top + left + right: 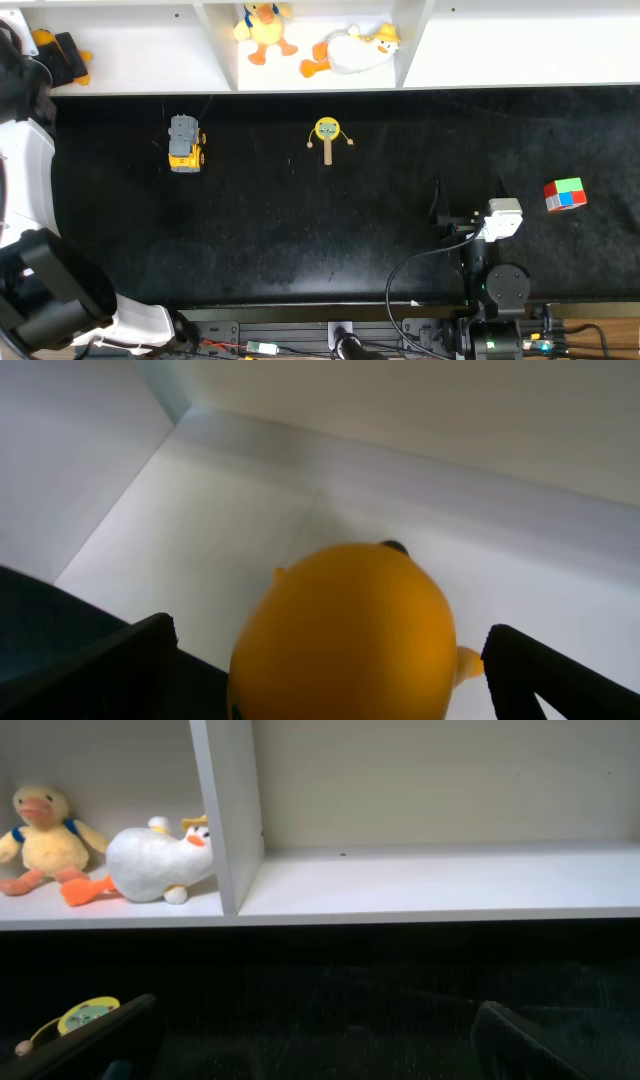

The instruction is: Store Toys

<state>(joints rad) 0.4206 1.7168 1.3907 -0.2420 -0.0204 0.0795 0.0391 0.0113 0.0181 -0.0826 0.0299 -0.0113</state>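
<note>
**While the Left Arm Is at the Shelf: Gripper and Toy Status**

Where the white shelf runs along the far edge of the black table, the left gripper sits inside the left compartment. Its fingers stand apart, one on each side of the orange toy, with a gap visible between each finger and the toy. The toy rests on the compartment floor.

The right gripper is high over the table on the right side and faces the shelf. Its fingers are spread wide and hold nothing.

Middle compartment:
- yellow duck plush, sitting upright
- white plush bird, lying on its side just beside the duck

On the table, well apart from one another:
- toy truck, left of centre
- rattle drum, near the centre
- colour cube, to the right of the right gripper
</note>
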